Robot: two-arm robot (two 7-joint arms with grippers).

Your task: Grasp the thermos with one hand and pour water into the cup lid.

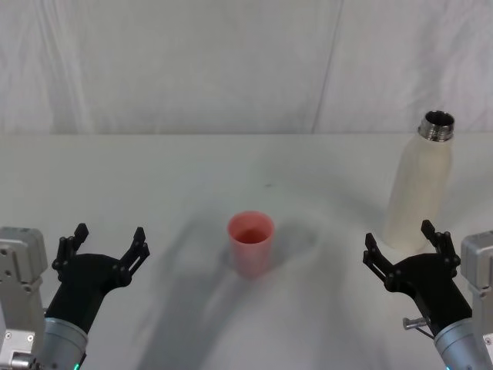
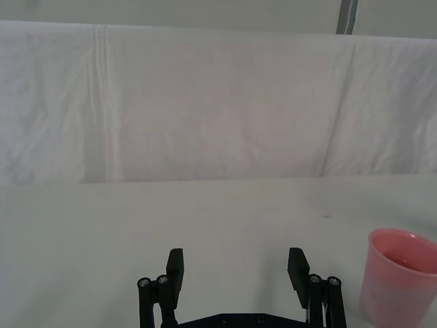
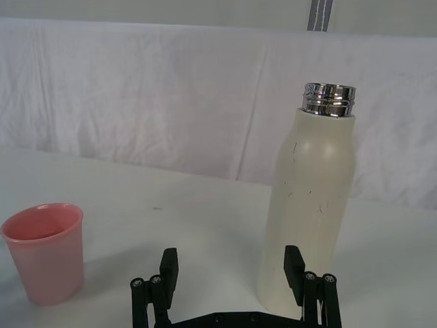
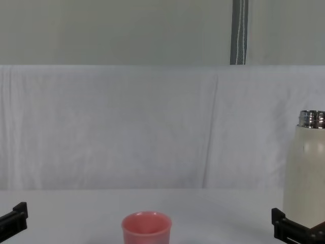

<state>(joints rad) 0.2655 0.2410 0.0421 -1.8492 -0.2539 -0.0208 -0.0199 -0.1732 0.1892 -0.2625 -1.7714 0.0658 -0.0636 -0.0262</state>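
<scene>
On the white table [image 1: 192,166] in the head view, the small salmon-pink plastic cup lid [image 1: 250,243] is standing upright near the middle, and the tall cream-white thermos [image 1: 418,185] with its silver threaded neck is standing upright to the right. The black left gripper [image 1: 108,240] is hovering well left of the cup, fingers spread and grasping nothing. The black right gripper [image 1: 404,240] is sitting just before the bottle's base, fingers spread, holding nothing.

From the left wrist, the released gripper [image 2: 235,268] is facing bare tabletop, with the cup [image 2: 399,277] off to one side.

From the right wrist, the right finger is overlapping the thermos's [image 3: 307,219] lower body, nothing standing between; whether they touch is unclear.

Across the chest view, a white cloth backdrop [image 4: 127,127] is hanging behind everything.
</scene>
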